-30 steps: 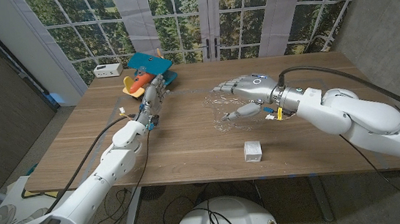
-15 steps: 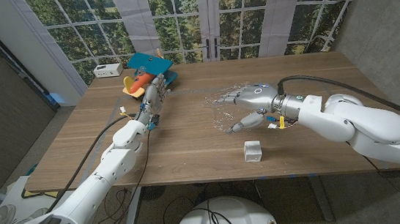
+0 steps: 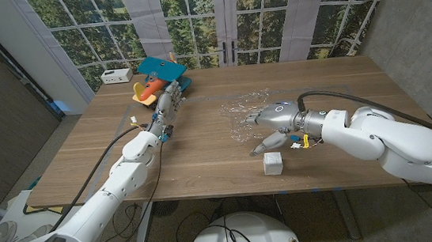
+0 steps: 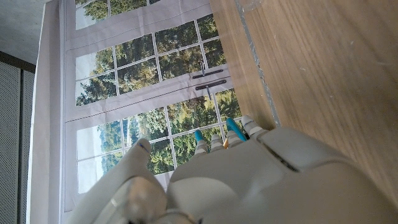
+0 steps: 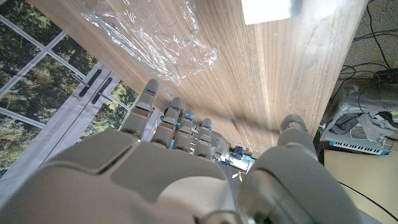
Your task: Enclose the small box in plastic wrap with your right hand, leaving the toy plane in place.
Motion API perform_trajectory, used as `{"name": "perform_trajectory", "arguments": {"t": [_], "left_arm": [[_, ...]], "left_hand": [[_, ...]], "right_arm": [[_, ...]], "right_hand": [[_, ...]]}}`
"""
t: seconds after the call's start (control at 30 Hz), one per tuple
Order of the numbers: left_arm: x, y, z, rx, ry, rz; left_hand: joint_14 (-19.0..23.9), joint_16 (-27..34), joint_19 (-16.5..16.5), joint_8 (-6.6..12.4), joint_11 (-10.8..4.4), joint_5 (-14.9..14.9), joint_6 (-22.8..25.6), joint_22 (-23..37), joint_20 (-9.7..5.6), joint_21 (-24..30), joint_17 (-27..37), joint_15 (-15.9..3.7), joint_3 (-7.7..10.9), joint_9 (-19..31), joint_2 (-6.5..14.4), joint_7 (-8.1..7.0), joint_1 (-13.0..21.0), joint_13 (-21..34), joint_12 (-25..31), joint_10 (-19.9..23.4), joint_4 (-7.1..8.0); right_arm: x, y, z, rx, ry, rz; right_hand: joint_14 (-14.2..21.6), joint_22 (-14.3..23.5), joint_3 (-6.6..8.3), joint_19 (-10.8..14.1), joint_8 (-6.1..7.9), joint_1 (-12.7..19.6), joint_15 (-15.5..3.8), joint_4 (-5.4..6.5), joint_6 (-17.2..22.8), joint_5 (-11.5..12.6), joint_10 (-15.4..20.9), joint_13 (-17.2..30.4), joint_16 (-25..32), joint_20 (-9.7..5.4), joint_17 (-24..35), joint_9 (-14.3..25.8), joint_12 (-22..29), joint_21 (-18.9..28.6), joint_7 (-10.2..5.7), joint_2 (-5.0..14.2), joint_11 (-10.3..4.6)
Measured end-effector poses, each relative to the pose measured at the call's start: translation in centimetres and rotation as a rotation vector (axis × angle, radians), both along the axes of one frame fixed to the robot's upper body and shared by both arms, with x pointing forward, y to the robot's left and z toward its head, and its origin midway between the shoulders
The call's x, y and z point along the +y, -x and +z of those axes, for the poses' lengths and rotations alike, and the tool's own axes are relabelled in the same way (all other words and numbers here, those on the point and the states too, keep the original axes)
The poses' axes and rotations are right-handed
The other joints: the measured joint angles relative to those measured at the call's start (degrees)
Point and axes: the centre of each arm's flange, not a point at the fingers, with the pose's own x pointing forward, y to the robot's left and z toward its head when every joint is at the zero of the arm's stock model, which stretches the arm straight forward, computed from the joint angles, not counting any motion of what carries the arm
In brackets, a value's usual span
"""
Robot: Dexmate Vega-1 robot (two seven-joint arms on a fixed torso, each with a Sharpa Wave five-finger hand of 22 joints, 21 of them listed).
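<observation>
White small box (image 3: 273,162) prob. touching right hand (image 3: 267,124) thumb

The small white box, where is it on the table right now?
In the head view the small white box sits near the table's front edge, right of centre, just below the right hand's thumb, with the crumpled plastic wrap farther back.

White power strip (image 3: 117,75) at far left table (image 3: 203,150) corner (windows (image 3: 190,12) behind).

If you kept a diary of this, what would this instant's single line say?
right hand: open, between plastic wrap and small box | left hand: by toy plane | box unwrapped
</observation>
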Motion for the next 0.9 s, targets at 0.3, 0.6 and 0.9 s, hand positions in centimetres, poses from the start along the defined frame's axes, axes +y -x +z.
{"name": "perform_trajectory", "arguments": {"t": [0.3,0.6,0.9], "left_arm": [[-0.2,0.0,-0.2,0.002,-0.002,-0.007],[-0.3,0.1,-0.2,0.000,-0.003,-0.012],[-0.4,0.1,-0.2,-0.003,0.002,-0.020]], "left_hand": [[0.0,0.0,0.3,0.00,0.00,0.0,-0.2,0.0,0.32,0.0,0.0,0.00,0.00,0.0,0.0,-0.22,0.0,0.0,0.0,0.0,0.00],[0.0,0.0,0.3,0.00,0.00,0.0,-0.2,0.0,0.31,0.0,0.0,0.00,0.00,0.0,0.0,-0.22,0.0,0.0,0.0,0.0,0.00],[0.0,0.0,0.3,0.00,0.00,0.0,-0.2,0.0,0.31,0.0,0.0,0.00,0.00,0.0,0.0,-0.21,0.0,0.0,0.0,0.0,0.00]], "right_arm": [[-0.3,0.1,-1.2,0.027,0.015,-0.051],[-0.8,-0.3,-2.4,0.059,0.017,-0.116],[-1.2,-0.5,-3.5,0.084,0.007,-0.157]], "right_hand": [[0.6,0.0,0.32,0.3,0.44,1.1,0.00,-0.32,0.7,0.4,0.6,0.0,0.0,-0.30,0.0,0.0,0.2,0.0,0.72,0.22,0.01],[0.6,0.0,0.38,0.5,0.77,1.5,0.00,-0.38,2.0,0.8,0.6,0.0,0.0,-1.12,0.0,0.0,0.2,0.0,0.82,0.04,0.01],[0.6,0.0,0.53,1.1,1.62,2.6,0.01,-0.23,4.5,1.2,1.6,0.0,0.2,-1.74,0.3,0.0,0.4,0.0,1.64,1.14,0.41]]}}
